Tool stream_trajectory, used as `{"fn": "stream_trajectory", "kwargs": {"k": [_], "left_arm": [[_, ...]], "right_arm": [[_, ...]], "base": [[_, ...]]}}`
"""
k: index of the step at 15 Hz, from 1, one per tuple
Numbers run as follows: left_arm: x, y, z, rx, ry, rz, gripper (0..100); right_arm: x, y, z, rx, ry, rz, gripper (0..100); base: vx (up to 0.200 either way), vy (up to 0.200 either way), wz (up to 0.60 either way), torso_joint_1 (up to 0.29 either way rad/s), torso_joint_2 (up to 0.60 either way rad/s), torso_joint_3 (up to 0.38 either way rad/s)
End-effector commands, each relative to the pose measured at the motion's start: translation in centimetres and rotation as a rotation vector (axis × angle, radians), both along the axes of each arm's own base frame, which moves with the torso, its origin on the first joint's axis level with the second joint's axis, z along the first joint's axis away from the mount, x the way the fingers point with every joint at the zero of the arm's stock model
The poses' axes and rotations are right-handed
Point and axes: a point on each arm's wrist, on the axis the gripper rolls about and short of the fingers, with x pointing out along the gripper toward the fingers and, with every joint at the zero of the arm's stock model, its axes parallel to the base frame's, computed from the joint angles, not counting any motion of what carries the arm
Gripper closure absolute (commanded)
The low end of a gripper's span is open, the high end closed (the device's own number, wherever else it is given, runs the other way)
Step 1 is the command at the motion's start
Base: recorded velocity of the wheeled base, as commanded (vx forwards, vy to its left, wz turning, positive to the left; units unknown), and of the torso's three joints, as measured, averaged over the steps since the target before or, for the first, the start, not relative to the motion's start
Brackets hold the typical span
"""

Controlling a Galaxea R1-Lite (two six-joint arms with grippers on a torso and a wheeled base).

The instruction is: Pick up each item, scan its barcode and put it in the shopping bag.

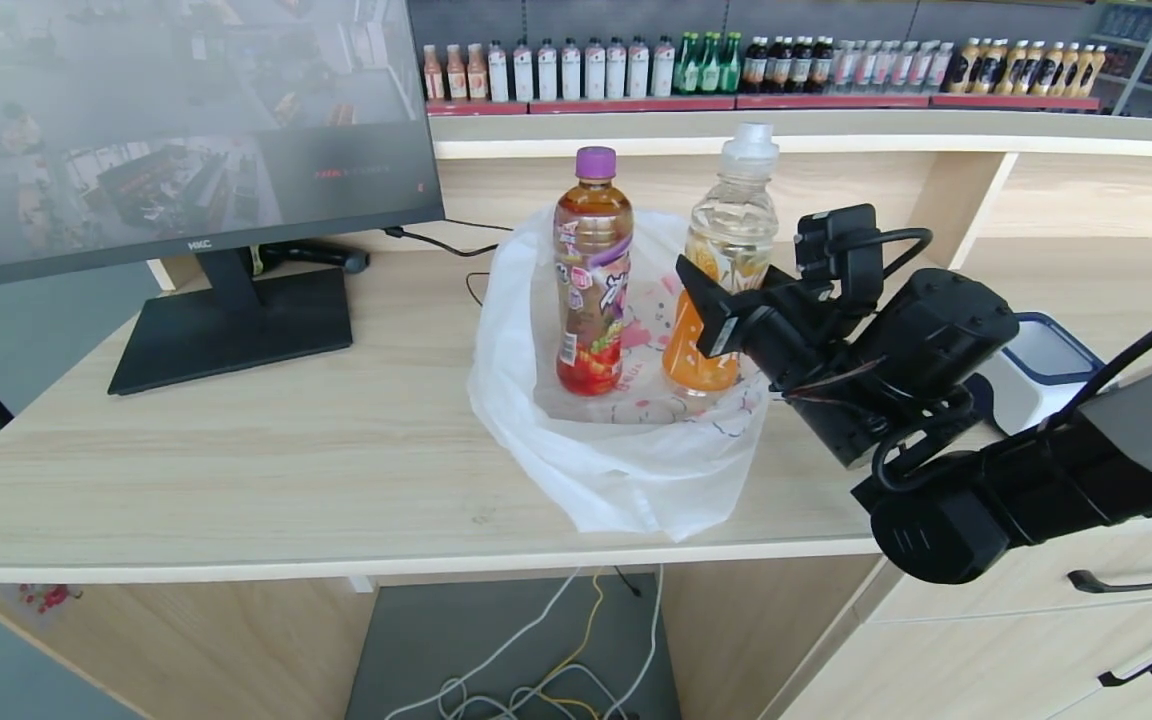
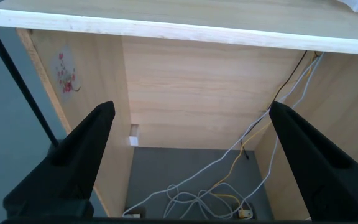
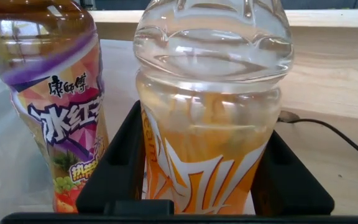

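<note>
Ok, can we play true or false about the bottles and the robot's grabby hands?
1. The purple-capped bottle stands upright on the white bag. True.
2. The right gripper is at the purple-capped bottle. False: it is at the white-capped bottle, the one with the orange label.
3. The left gripper is holding a bottle. False: it is open and empty, in front of the counter, about level with its top.
4. A monitor stands on the counter, on the robot's left of the bag. True.
</note>
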Motion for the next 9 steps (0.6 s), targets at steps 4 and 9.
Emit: {"fn": "stream_trajectory", "kwargs": {"k": [4, 9], "left_arm": [[0.0, 0.0, 0.0, 0.0, 0.0, 0.001, 0], [0.0, 0.0, 0.0, 0.0, 0.0, 0.001, 0]], "right_arm": [[-0.48, 0.81, -0.21, -0.003, 0.007, 0.021, 100], [-0.68, 0.69, -0.89, -0.016, 0.028, 0.019, 100]], "base": [[0.0, 0.0, 0.0, 0.0, 0.0, 0.0], [0.0, 0.0, 0.0, 0.0, 0.0, 0.0]]}}
